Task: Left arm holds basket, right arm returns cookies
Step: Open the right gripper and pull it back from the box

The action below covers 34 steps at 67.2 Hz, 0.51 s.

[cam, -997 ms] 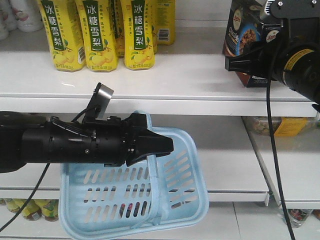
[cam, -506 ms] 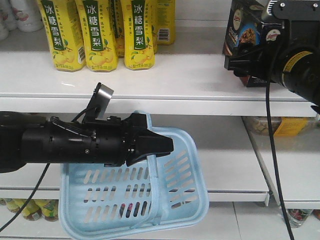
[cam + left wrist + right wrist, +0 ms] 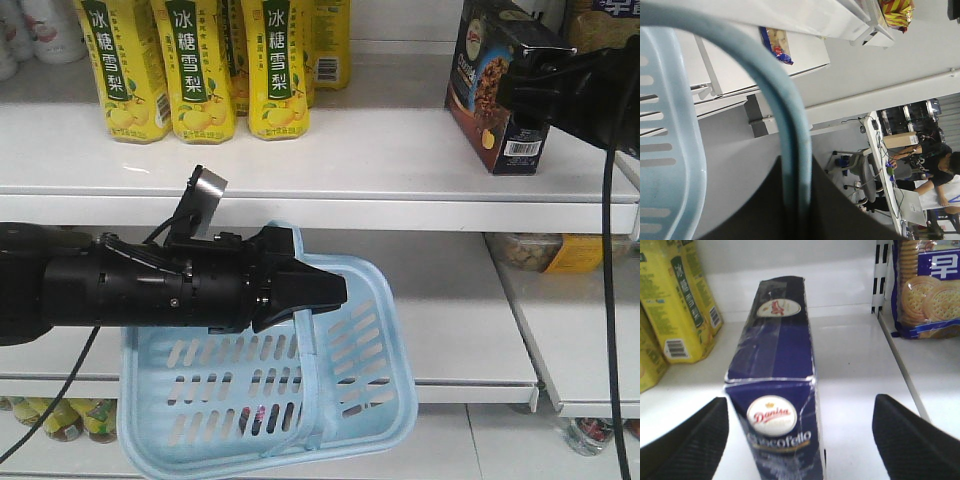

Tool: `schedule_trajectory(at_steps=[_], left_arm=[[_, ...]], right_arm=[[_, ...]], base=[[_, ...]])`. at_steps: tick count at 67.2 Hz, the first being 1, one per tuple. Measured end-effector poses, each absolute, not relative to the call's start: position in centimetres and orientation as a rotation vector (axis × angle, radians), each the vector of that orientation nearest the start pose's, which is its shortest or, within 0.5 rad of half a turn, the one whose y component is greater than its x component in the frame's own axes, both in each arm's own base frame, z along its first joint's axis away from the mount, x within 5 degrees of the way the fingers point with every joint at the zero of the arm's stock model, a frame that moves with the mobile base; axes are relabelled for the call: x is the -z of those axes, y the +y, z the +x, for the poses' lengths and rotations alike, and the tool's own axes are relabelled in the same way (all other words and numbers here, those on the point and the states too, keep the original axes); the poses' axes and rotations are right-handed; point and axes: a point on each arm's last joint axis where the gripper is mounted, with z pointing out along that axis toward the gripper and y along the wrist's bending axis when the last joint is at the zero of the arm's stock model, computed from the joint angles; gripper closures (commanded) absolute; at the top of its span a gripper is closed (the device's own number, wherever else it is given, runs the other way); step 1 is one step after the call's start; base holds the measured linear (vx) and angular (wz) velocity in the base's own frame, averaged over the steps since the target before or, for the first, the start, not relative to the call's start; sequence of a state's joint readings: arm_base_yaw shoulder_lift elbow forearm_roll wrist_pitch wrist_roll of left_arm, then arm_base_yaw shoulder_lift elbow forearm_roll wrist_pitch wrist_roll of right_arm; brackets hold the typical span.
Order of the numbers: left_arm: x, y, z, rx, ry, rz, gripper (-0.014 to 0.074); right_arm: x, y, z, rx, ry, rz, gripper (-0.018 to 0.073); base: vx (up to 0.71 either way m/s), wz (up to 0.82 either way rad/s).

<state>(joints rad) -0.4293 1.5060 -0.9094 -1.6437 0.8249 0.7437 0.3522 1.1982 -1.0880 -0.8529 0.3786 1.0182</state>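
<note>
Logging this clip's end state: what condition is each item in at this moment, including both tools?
Dark navy cardboard cookie box: upright on the white shelf, released, edges creased.
Right tool: open, fingers either side of the box, not touching.
Light blue slotted plastic basket: hanging by its handle, looks empty.
Left tool: shut on the basket's pale blue band handle.
Yellow drink cartons: upright, sealed.

- Tall dark navy cardboard cookie box [image 3: 493,85]: upright on the upper white shelf, barcode panel visible.
- Light blue slotted plastic basket [image 3: 270,385]: hanging tilted by its band handle.
</note>
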Motion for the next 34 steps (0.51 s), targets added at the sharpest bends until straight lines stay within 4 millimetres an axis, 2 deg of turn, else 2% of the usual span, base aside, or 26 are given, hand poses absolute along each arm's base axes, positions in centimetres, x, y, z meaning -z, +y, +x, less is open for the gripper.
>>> schedule_trajectory(at_steps=[18, 34], left_arm=[[-27.8, -18.8, 25.1, 1.626, 2.274, 0.045, 0.06], [-27.8, -18.8, 25.1, 1.626, 2.274, 0.045, 0.06]], right_arm=[[-40.4, 6.0, 23.5, -0.097, 1.88, 0.002, 0.0003], [-41.8, 4.4, 20.2, -0.013, 1.887, -0.014, 0.0003]], base=[[0.0, 0.0], [0.0, 0.0]])
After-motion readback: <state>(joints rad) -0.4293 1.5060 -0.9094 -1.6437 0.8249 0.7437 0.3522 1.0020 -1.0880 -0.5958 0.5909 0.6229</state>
